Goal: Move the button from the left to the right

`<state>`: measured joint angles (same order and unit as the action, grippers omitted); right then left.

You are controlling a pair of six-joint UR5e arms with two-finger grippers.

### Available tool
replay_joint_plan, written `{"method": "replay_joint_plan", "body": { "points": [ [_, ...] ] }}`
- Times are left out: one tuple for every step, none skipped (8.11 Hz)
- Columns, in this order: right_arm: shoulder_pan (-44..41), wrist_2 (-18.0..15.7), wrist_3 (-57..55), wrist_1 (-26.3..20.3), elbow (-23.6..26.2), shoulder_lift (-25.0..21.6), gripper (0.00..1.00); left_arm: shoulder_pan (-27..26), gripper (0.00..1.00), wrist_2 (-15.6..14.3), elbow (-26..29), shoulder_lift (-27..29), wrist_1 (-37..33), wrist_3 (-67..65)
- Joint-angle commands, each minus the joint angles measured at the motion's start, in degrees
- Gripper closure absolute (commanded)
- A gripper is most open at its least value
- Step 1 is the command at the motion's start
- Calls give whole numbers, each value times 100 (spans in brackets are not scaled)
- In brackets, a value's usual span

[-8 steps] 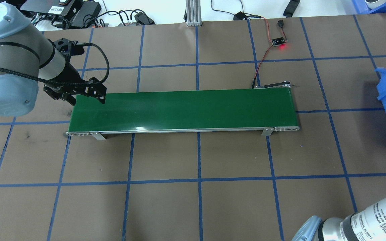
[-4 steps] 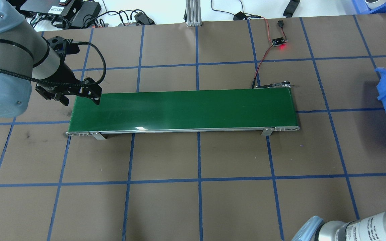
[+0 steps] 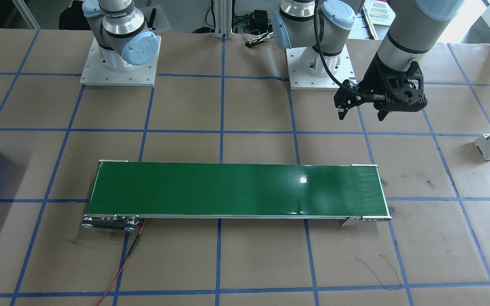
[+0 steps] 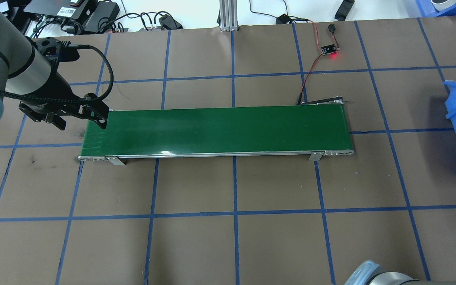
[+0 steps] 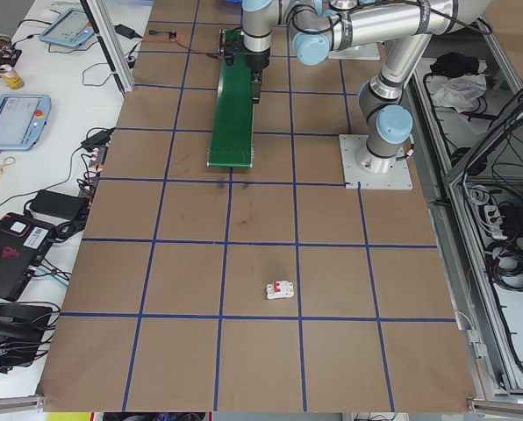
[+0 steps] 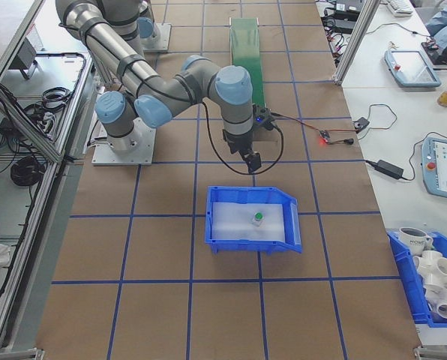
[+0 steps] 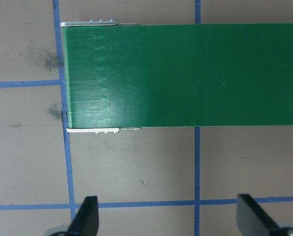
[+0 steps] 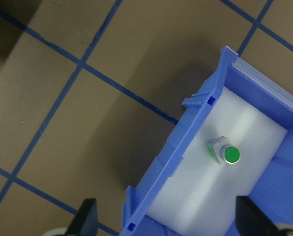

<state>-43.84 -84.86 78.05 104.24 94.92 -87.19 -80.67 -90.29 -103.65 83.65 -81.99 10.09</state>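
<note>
Our right claw hangs spread and empty above the near wall of the bin. Inside the bin, on its white foam liner, lies the button, green cap toward the camera. We judge it light, rigid plastic with a smooth, slippery cap, so we would pinch the squarer white body under the cap, not the cap itself. Our left claw is spread too, holding nothing, at the belt's end farthest from the bin.
</note>
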Motion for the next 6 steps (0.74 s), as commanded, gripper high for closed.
{"method": "replay_joint_plan", "body": {
  "points": [
    [-1454,-475,-2502,-761,-17,-430,0,-10,0,56,64,-51,-98,-7],
    [-2227,-661,-3610,-799,-26,-422,0,-10,0,64,64,-33,-63,2],
    [-2992,-733,-4648,-808,-44,-378,0,-10,0,21,64,-59,-63,2],
    [-3652,-708,-5624,-800,-44,-360,0,-10,0,3,64,-112,-72,19],
    [-4233,-742,-6399,-773,-52,-343,0,-10,0,38,64,-69,-63,11],
    [-4613,-742,-6886,-782,-53,-342,0,-10,0,21,55,1,-37,2]
  ]
}}
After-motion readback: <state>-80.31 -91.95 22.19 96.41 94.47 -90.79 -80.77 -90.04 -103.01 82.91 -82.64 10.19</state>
